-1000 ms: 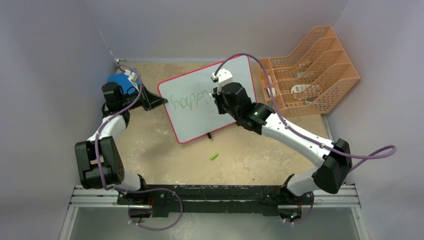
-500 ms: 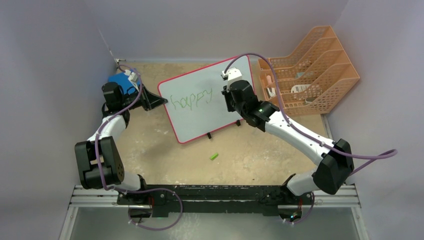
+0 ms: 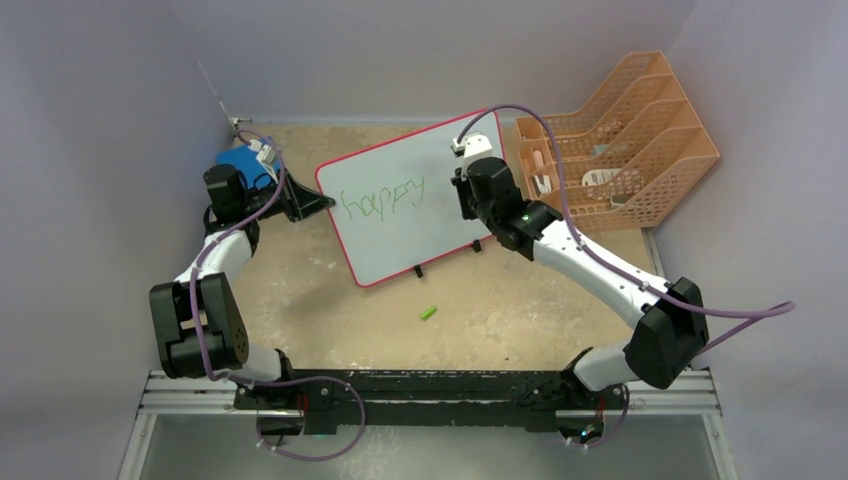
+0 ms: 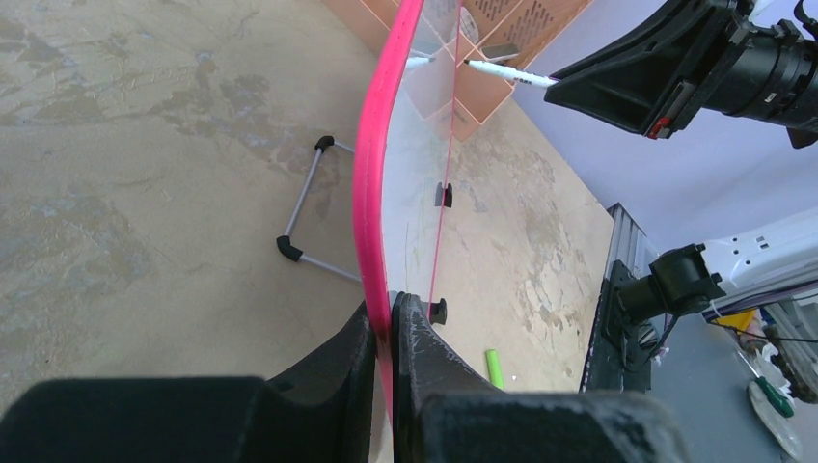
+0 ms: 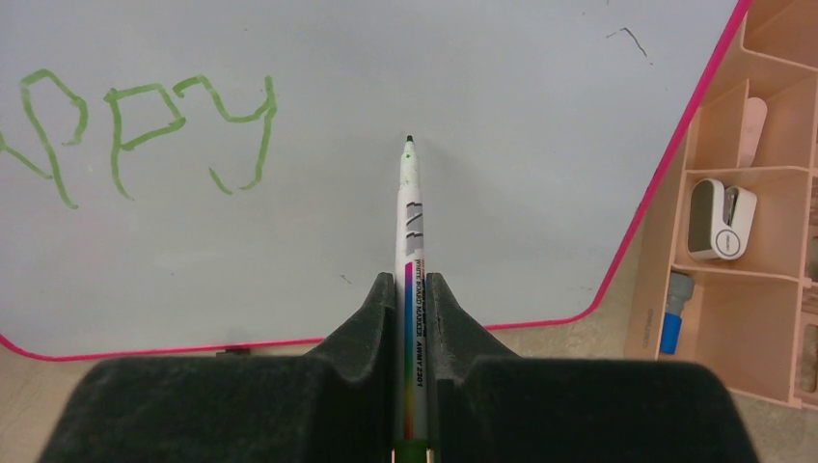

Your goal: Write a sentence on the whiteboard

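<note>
A: As the overhead view takes in the whole desk, where does the whiteboard sit?

B: Mid-desk, propped up on its stand and turned at a slant. Red rim all round, rounded corners. Small black feet show at its near edge. An orange file rack stands just beside its right end.

A: And the sentence?

B: The sentence is green handwriting across the left part of the white surface. Only the word "happy" is legible. The surface to the right of it is blank, apart from a tiny dark mark near the top right corner, seen from the right wrist.

A: Left gripper?

B: The left gripper is closed on the board's left edge, with the red rim pinched between both fingers. A blue object lies behind that arm, partly hidden.

A: Right gripper?

B: The right gripper is closed on a marker, its barrel clamped between the fingers. The tip points at the board, to the right of the "y". The tip is very near the surface, but I cannot tell whether it touches.

A: Anything loose?

B: A short green tube lies on the desk in front of the board, apart from it and from both arms.
</note>
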Robot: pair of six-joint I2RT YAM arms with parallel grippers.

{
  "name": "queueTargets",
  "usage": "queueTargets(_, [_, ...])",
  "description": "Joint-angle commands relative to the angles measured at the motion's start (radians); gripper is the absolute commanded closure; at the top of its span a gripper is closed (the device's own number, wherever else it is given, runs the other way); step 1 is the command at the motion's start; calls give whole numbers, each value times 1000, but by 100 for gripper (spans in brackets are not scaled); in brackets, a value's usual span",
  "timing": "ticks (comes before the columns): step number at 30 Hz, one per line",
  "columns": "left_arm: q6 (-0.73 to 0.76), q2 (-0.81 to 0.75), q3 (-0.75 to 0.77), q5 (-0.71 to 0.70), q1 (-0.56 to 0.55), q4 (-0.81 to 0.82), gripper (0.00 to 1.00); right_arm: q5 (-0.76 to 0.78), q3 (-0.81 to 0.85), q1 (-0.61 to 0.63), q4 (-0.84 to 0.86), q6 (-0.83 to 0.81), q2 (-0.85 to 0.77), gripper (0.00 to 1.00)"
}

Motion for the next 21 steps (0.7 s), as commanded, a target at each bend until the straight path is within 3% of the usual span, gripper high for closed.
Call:
queueTargets(1, [45, -21, 26, -11, -15, 1, 100, -1, 2, -9, 64, -14, -35, 100])
queueTargets(21, [48, -19, 26, -14, -15, -4, 100, -33, 32, -16, 78, -14, 1, 100])
